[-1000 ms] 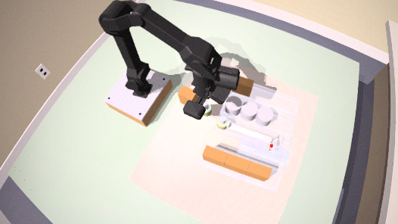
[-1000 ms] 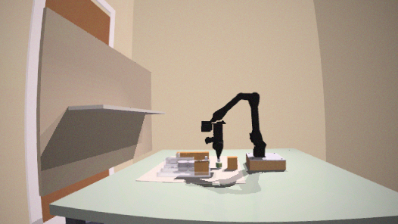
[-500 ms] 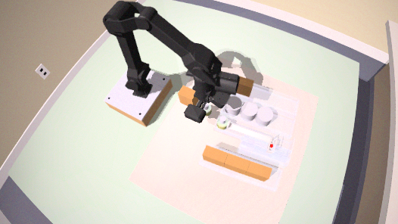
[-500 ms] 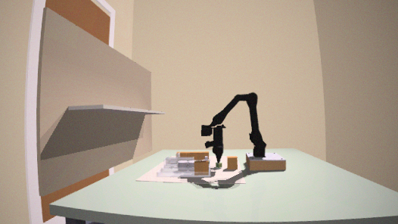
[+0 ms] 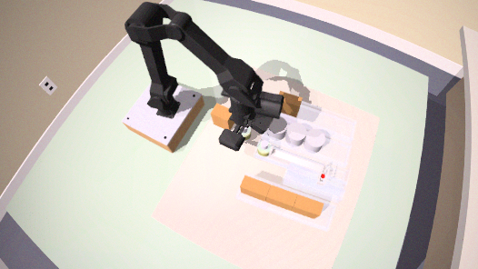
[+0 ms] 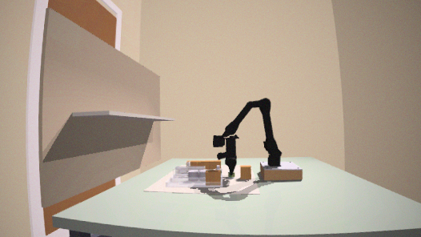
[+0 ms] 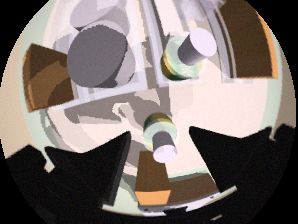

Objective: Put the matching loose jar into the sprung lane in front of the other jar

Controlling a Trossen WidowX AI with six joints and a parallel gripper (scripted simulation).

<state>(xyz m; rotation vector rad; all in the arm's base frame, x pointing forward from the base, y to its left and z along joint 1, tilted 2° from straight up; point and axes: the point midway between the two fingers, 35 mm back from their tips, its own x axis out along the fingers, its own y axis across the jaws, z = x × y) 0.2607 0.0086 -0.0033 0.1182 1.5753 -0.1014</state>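
Note:
The loose jar (image 5: 246, 133) (image 6: 231, 174) (image 7: 160, 133) stands upright in front of the rack, pale green with an olive-yellow band and a narrow whitish top. My gripper (image 5: 245, 131) (image 6: 231, 173) (image 7: 160, 132) is open and points down over it, one finger on each side; the wrist view shows gaps between jar and fingers. The matching jar (image 5: 264, 148) (image 7: 178, 64) stands upright at the front end of the sprung lane, with a long pale bar (image 5: 297, 160) behind it. The pusher plate and low front stop cannot be made out clearly.
Several grey cylinders (image 5: 314, 141) (image 7: 97, 56) stand in the neighbouring lane. An orange block (image 5: 292, 104) (image 7: 50, 80) is beside that lane. Another orange block (image 5: 221, 116) (image 6: 246, 172) (image 7: 153, 172) stands close to the gripper, toward the robot base. A row of orange blocks (image 5: 281, 197) fills the far lane.

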